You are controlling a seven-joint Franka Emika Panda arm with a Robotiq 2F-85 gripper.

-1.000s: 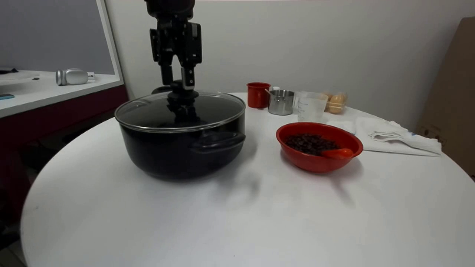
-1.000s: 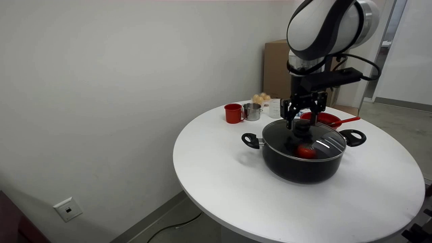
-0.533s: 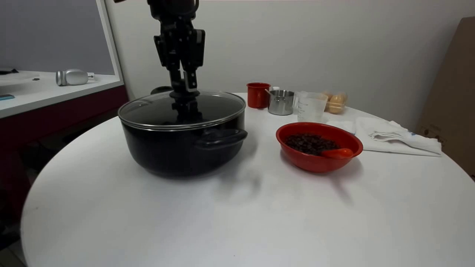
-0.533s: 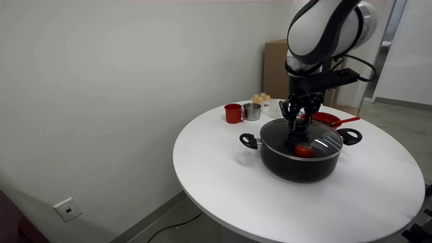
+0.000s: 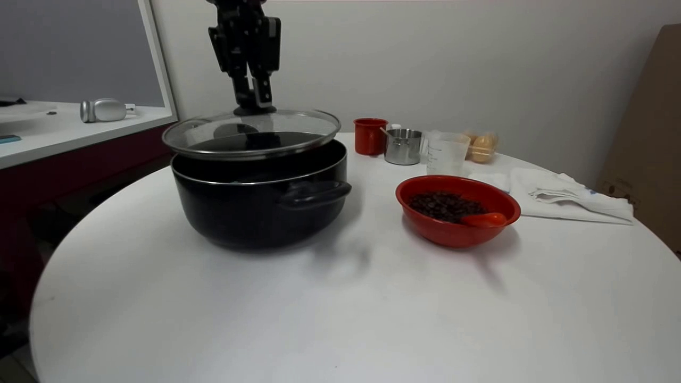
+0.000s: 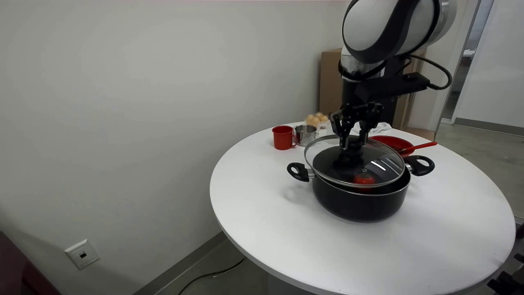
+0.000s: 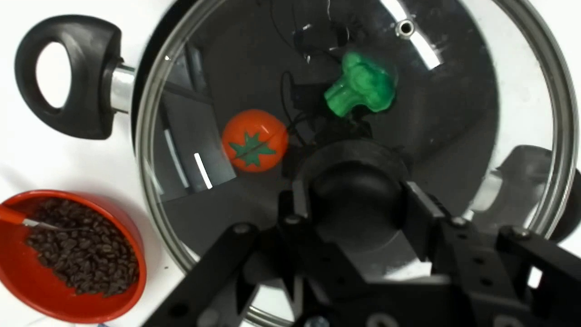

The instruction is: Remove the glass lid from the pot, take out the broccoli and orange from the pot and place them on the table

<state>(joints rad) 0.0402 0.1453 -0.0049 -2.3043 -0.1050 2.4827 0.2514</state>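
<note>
While the fingers (image 5: pixel 264 91) grip the black knob (image 5: pixel 255 110) of the glass lid (image 5: pixel 251 139), pressed against it from both sides and parted only by its thickness, the lid hangs over the pot (image 5: pixel 260 218) in the left half of the frame in an exterior view, a dark gap showing between its front edge and the pot's rim. The pot stands on the white surface (image 5: pixel 340 314), one side handle (image 5: pixel 316 196) pointing toward the middle of the frame.

In the wrist view the lid fills most of the frame. Through its glass the broccoli (image 7: pixel 363 86) shows in the upper part, right of centre, and the orange (image 7: pixel 255 136), with its green star-shaped top, left of centre; both lie inside the pot, near each other but apart. In an exterior view the arm (image 6: pixel 380 30) reaches down from the upper right, and the orange shows through the lid below it.

Right of the middle in an exterior view, a red bowl (image 5: pixel 452 235) holds dark beans (image 5: pixel 441 206) and a red-handled utensil (image 5: pixel 485 219). Beyond it, from the upper middle to the right, stand a red mug (image 5: pixel 368 137), a steel cup (image 5: pixel 403 148), a clear measuring cup (image 5: pixel 446 153) and brown eggs (image 5: pixel 482 148) in clear packaging; a folded white cloth (image 5: pixel 577 199) lies at the right.
</note>
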